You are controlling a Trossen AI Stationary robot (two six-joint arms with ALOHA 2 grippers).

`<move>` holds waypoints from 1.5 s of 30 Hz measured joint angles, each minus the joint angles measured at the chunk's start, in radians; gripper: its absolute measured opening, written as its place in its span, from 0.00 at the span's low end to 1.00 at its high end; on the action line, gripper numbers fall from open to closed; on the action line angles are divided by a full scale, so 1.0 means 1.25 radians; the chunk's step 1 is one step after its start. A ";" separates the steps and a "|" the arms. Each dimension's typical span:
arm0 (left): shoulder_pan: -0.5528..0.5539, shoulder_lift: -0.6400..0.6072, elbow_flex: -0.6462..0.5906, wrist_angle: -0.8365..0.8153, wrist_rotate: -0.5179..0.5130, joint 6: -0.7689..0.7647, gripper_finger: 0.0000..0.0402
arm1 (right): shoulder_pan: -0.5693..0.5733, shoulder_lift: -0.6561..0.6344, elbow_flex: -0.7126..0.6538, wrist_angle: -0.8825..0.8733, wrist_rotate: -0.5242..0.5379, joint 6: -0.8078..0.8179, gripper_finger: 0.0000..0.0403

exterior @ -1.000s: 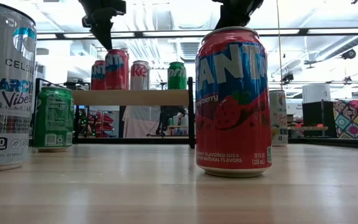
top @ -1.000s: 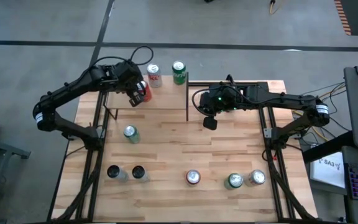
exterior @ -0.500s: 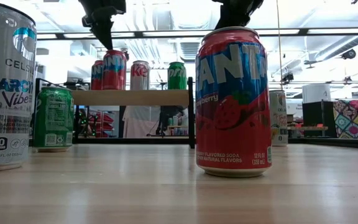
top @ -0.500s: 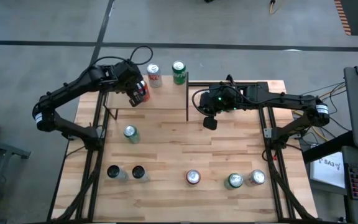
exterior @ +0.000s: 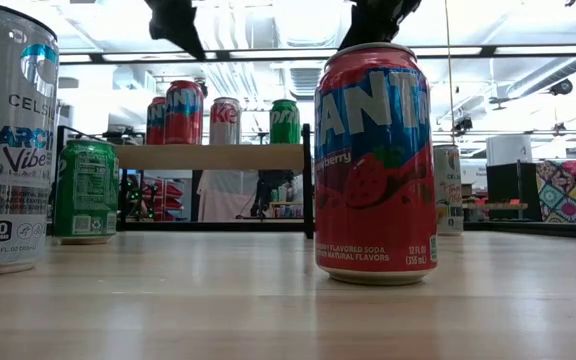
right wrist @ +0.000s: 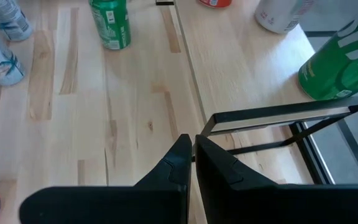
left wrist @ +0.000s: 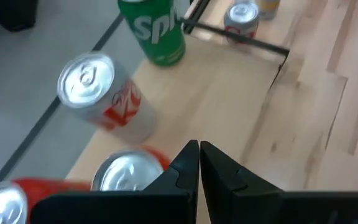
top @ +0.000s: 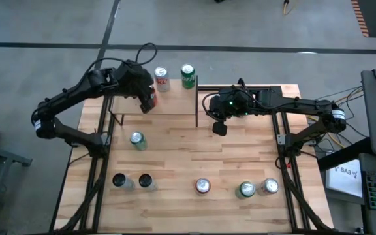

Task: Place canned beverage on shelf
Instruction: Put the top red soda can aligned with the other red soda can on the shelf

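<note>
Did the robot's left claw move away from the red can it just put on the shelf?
Yes. The left gripper has lifted above the red can on the shelf.

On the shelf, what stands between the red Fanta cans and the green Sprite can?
One silver-and-red Coke can, seen in the low view on the shelf; the left wrist view shows it too.

A pale plain-wood shelf (exterior: 213,156) with black posts holds two red cans (exterior: 182,112), a silver-and-red can (exterior: 225,121) and a green can (exterior: 285,121). The tabletop (top: 175,156) is light striped planks.
</note>
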 joint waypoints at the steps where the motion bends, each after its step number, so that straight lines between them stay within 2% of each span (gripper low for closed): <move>1: -0.002 0.007 0.000 0.006 0.000 0.001 0.00 | 0.000 0.000 0.000 0.000 0.000 0.000 0.03; 11: -0.003 0.071 0.000 0.032 -0.004 0.012 0.00 | 0.000 0.000 0.000 0.000 0.000 0.001 0.03; 20: -0.003 0.094 0.000 0.029 -0.089 0.016 0.00 | 0.000 0.000 0.000 0.000 0.000 0.001 0.03; 45: -0.003 0.106 0.000 -0.026 -0.090 0.003 0.00 | 0.000 0.000 0.000 -0.001 0.000 0.001 0.03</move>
